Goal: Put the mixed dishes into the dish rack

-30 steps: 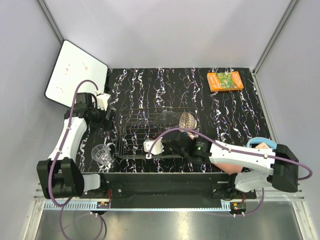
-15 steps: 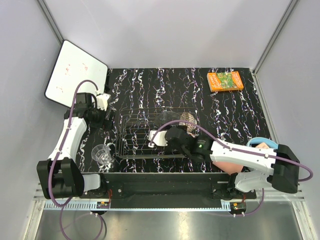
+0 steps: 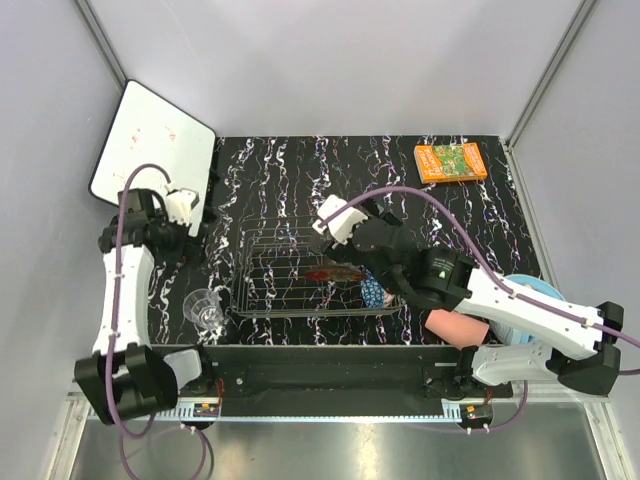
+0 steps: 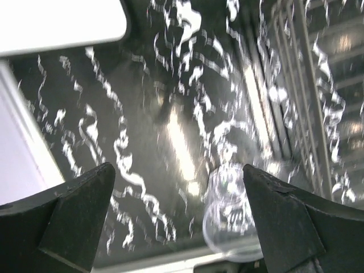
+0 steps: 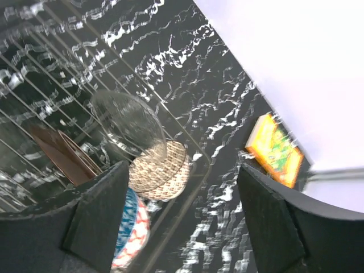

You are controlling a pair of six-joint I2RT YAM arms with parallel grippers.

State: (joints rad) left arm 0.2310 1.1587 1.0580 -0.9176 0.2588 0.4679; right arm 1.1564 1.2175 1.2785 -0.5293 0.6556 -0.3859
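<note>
A robotics lab test cell: plain pale grey panel walls [image 3: 330,60] box in a black, white-veined tabletop [image 3: 460,220], with a slotted aluminium mounting rail [image 3: 330,408] along its near edge.

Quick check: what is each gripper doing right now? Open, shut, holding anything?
Left gripper: open, holding nothing.
Right gripper: open, holding nothing.
</note>
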